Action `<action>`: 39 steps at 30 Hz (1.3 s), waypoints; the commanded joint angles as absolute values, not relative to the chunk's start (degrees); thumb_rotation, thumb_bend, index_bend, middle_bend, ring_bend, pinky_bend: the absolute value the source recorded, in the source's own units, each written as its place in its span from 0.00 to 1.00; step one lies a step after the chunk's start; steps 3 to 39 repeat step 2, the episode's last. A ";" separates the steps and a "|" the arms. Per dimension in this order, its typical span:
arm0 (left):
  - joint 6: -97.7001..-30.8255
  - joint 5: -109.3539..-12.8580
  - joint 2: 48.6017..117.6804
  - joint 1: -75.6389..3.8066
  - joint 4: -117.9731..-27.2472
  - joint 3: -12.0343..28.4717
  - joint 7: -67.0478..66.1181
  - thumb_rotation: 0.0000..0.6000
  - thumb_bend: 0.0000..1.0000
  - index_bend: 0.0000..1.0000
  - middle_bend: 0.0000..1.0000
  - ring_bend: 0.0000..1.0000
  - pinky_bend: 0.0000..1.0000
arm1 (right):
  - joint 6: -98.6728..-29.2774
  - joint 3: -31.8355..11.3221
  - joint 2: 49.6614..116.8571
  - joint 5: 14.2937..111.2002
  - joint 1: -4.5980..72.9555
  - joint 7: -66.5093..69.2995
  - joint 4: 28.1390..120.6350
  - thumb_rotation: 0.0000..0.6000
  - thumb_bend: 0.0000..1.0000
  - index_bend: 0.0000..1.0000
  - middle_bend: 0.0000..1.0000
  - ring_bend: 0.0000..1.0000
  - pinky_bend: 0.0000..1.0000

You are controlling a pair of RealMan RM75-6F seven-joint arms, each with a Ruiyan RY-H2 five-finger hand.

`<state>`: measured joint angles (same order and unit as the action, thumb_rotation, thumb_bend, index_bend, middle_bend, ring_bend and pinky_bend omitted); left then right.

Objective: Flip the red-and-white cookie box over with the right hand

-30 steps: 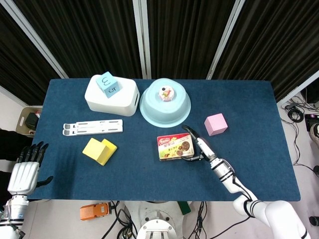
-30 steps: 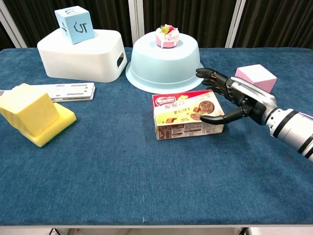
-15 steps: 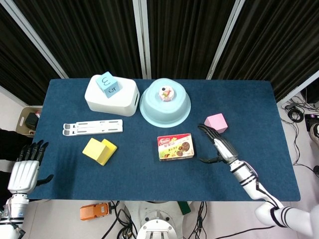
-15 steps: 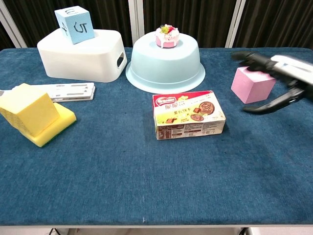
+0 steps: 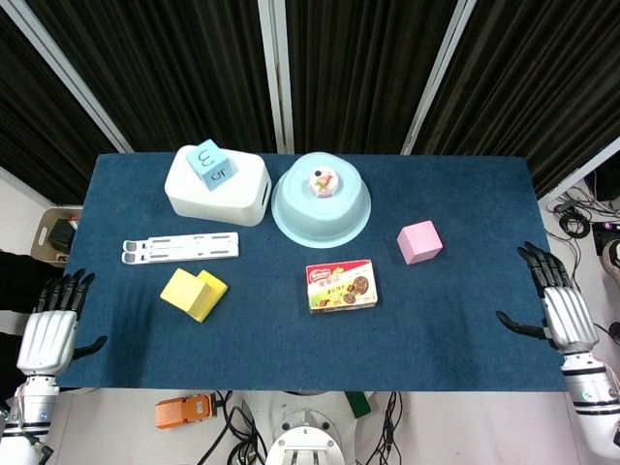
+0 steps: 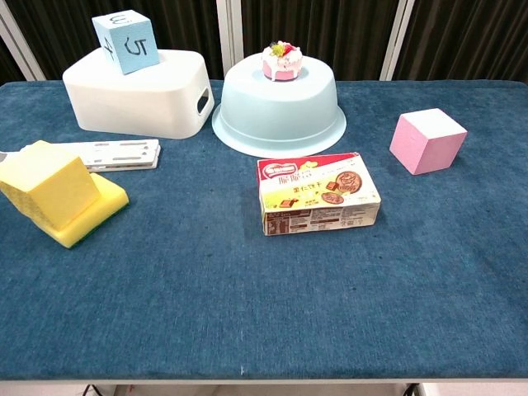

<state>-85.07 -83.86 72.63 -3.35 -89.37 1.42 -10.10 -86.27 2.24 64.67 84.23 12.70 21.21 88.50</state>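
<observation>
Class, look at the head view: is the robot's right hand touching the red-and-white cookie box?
No. The right hand hangs open off the table's right edge, well apart from the cookie box, which lies alone on the blue table.

We see two robot hands in the head view only. The left robot hand point(image 5: 48, 329) has a silver-white back plate, slim black fingers point(image 5: 68, 286) and a pale ribbed wrist below. The right robot hand point(image 5: 560, 308) matches it: silver-white back, black fingers point(image 5: 535, 260), black thumb, and a white wrist segment with a dark band.
</observation>
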 commanded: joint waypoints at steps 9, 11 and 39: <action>-85.52 -83.91 72.79 -3.02 -89.28 1.37 -10.24 1.00 0.13 0.00 0.00 0.00 0.00 | -88.36 3.03 63.97 84.65 9.40 23.65 87.58 1.00 0.32 0.00 0.00 0.00 0.00; -85.52 -83.91 72.79 -3.02 -89.28 1.37 -10.24 1.00 0.13 0.00 0.00 0.00 0.00 | -88.36 3.03 63.97 84.65 9.40 23.65 87.58 1.00 0.32 0.00 0.00 0.00 0.00; -85.52 -83.91 72.79 -3.02 -89.28 1.37 -10.24 1.00 0.13 0.00 0.00 0.00 0.00 | -88.36 3.03 63.97 84.65 9.40 23.65 87.58 1.00 0.32 0.00 0.00 0.00 0.00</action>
